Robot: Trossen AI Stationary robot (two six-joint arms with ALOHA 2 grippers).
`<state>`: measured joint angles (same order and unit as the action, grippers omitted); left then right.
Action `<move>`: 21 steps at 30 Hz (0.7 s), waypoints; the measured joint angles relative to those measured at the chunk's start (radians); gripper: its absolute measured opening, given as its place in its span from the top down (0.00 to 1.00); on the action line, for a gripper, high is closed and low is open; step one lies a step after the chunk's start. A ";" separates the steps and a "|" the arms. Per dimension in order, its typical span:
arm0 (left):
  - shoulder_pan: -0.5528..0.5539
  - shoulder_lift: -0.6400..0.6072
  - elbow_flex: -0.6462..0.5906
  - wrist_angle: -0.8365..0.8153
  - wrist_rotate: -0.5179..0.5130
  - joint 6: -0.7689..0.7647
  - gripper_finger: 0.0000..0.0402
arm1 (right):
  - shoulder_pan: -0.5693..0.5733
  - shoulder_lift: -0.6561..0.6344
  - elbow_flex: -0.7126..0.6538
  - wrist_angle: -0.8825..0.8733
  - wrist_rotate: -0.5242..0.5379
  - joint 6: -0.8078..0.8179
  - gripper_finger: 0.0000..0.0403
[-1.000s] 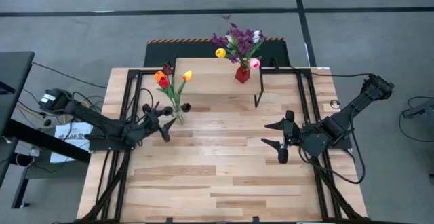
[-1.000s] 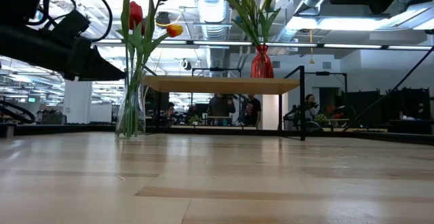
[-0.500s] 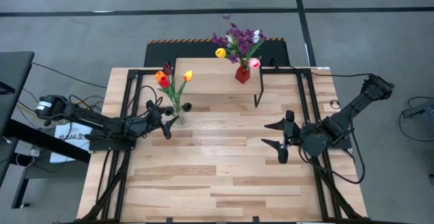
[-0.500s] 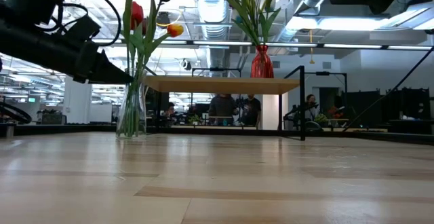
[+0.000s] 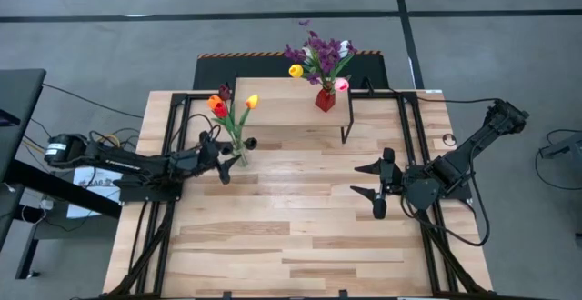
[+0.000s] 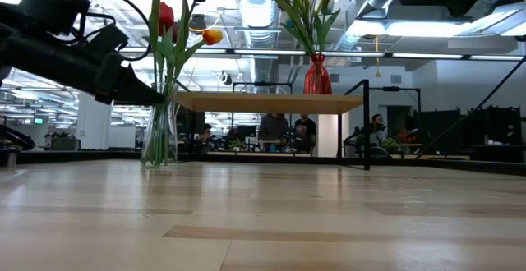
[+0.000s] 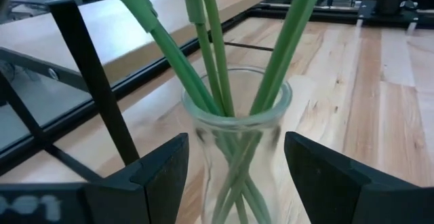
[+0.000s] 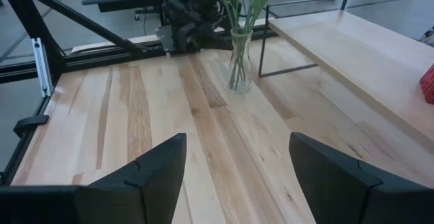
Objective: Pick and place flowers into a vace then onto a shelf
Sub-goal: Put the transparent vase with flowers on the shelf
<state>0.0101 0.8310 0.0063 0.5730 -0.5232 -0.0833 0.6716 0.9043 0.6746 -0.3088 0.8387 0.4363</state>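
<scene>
The left gripper (image 5: pixel 223 162) sits left of centre in the high view, at the clear glass vase (image 5: pixel 240 155) that stands on the table (image 5: pixel 300 245). In the left wrist view its two dark fingers (image 7: pixel 163 173) stand apart, one on each side of the vase neck (image 7: pixel 237 125), with a gap visible between each finger and the glass (no contact shows). The vase remains upright on the tabletop.

The flowers in the glass vase (image 5: pixel 227 105) appear left of centre in the upper half of the high view: orange, red and yellow heads plus dark ones, on green stems (image 7: pixel 210 54) that cross inside the glass. In the low view this bunch (image 6: pixel 168 25) occupies the upper left, with the left arm (image 6: pixel 74 53) reaching in from the left edge.

The shelf (image 5: pixel 291 105) lies at upper centre of the high view. On it stands a red vase (image 5: pixel 325 98) with purple sprigs, a yellow head and a pink head (image 5: pixel 318 56). In the low view the red vase (image 6: pixel 317 75) rests on the shelf board (image 6: pixel 271 103) at upper centre.

The right gripper (image 5: pixel 376 182) waits right of centre in the high view, fingers spread apart, holding nothing, well apart from both vases.
</scene>
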 joint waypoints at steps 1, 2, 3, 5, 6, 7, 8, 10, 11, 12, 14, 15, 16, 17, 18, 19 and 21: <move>0.007 0.000 0.000 0.003 0.007 0.007 0.42 | 0.000 0.000 0.000 0.000 0.000 0.000 0.37; 0.014 0.000 0.000 0.005 0.016 0.015 0.42 | 0.000 0.000 0.000 0.000 0.000 0.000 0.37; 0.021 0.000 0.000 0.006 0.025 0.022 0.42 | 0.000 0.000 0.000 0.000 0.000 0.000 0.37; 0.038 0.000 0.000 0.009 0.055 0.034 0.42 | 0.000 0.000 0.000 0.000 0.000 0.000 0.37; 0.046 0.000 0.000 0.011 0.073 0.038 0.42 | 0.000 0.000 0.000 0.000 0.000 0.000 0.37; 0.055 0.000 0.000 0.014 0.084 0.038 0.42 | 0.000 0.000 0.000 0.000 0.000 0.000 0.37; 0.063 0.000 0.000 0.015 0.100 0.039 0.42 | 0.000 0.000 0.000 0.000 0.000 0.000 0.37; 0.078 0.000 0.000 0.018 0.130 0.044 0.42 | 0.000 0.000 0.000 0.000 0.000 0.000 0.37; 0.085 0.000 0.000 0.024 0.142 0.049 0.42 | 0.000 0.000 0.000 0.000 0.000 0.000 0.37; 0.091 0.000 0.000 0.026 0.151 0.052 0.42 | 0.000 0.000 0.000 0.000 0.000 0.000 0.37; 0.103 0.000 0.000 0.026 0.160 0.054 0.42 | 0.000 0.000 0.000 0.000 0.000 0.000 0.37; 0.109 0.000 0.000 0.026 0.169 0.054 0.42 | 0.000 0.000 0.000 0.000 0.000 0.000 0.37; 0.114 0.000 0.000 0.026 0.180 0.054 0.42 | 0.000 0.000 0.000 0.000 0.000 0.000 0.37; 0.119 0.000 0.000 0.027 0.191 0.054 0.42 | 0.000 0.000 0.000 0.000 0.000 0.000 0.37; 0.123 0.000 0.000 0.029 0.202 0.054 0.42 | 0.000 0.000 0.000 0.000 0.000 0.000 0.37; 0.127 0.000 0.000 0.030 0.209 0.054 0.42 | 0.000 0.000 0.000 0.000 0.000 0.000 0.37; 0.136 0.000 0.000 0.037 0.213 0.057 0.42 | 0.000 0.000 0.000 0.000 0.000 0.000 0.37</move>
<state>0.1457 0.8314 0.0063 0.6103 -0.3098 -0.0265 0.6716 0.9043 0.6746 -0.3088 0.8385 0.4362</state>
